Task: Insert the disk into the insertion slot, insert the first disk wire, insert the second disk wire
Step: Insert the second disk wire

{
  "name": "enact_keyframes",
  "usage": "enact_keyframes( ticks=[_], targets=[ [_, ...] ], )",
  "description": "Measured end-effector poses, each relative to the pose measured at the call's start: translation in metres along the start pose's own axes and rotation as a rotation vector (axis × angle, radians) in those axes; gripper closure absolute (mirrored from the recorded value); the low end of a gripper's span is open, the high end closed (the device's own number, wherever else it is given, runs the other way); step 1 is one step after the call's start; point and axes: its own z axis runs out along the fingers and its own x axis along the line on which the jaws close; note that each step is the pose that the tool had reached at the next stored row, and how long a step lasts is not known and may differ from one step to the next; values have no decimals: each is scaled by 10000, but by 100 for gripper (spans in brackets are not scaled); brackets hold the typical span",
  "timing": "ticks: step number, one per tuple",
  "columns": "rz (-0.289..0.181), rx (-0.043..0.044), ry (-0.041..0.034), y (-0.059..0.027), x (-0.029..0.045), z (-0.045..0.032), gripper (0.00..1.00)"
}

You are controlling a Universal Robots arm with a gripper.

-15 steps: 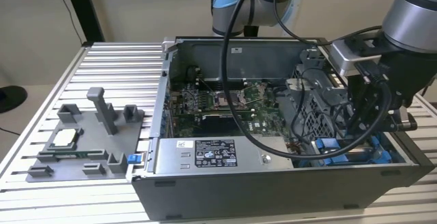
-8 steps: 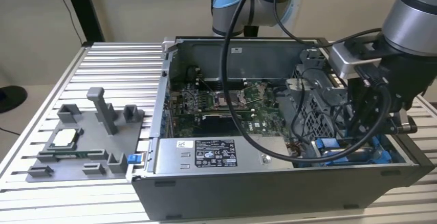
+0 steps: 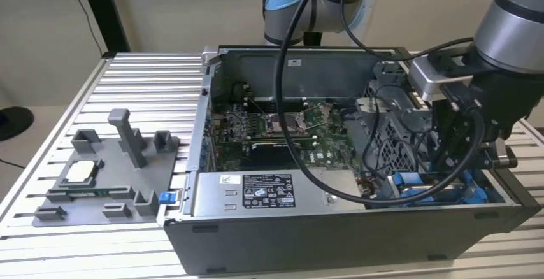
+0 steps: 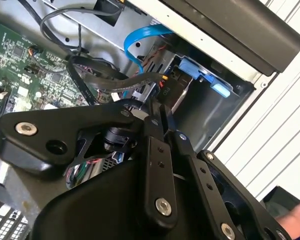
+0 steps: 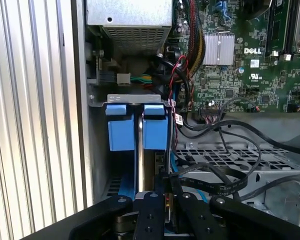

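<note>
1. Gripper (image 3: pixel 465 164) is down inside the open computer case (image 3: pixel 340 228), at the corner on the exterior view's right, near the front wall, where blue plastic parts show.

2. In the first wrist view the black fingers (image 5: pixel 157 210) sit pressed close together, with no daylight between the tips (something thin may be pinched between them, but I cannot make out what).

3. The disk (image 5: pixel 139 150) seems, as I judge it, to be already seated in its bay: in the first wrist view a thin silver edge runs between two bright blue frame tabs (image 5: pixel 121 127), standing on edge in the slot just beside the case's side wall. The label face is hidden, so this reading rests on the blue frame and metal edge alone.

4. The gripper tips hover right at the near end of that silver edge, touching it or just off it; I cannot tell which.

5. Wires: a flat black cable (image 5: pixel 225 182) loops just beside the gripper, across the perforated drive cage (image 5: pixel 230 157). In the second wrist view a light blue data cable (image 4: pixel 140 42) curves down toward the bay, with a black cable bundle (image 4: pixel 115 82) passing close to the fingertips. Whether either connector is plugged into the disk is hidden behind the fingers.

6. Judgement on progress: disk insertion looks done or nearly so; wire steps look in hand or unconfirmed.

7. Grey power supply box (image 3: pixel 267 193) sits along the front wall, untouched. Motherboard (image 3: pixel 272 129) lies well apart from the gripper.
</note>
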Motion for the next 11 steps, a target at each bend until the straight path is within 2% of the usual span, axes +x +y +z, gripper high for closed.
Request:
enact_keyframes(
  ticks=[11],
  targets=[
    [1,0,-2,-8,2,30,100]
  ],
)
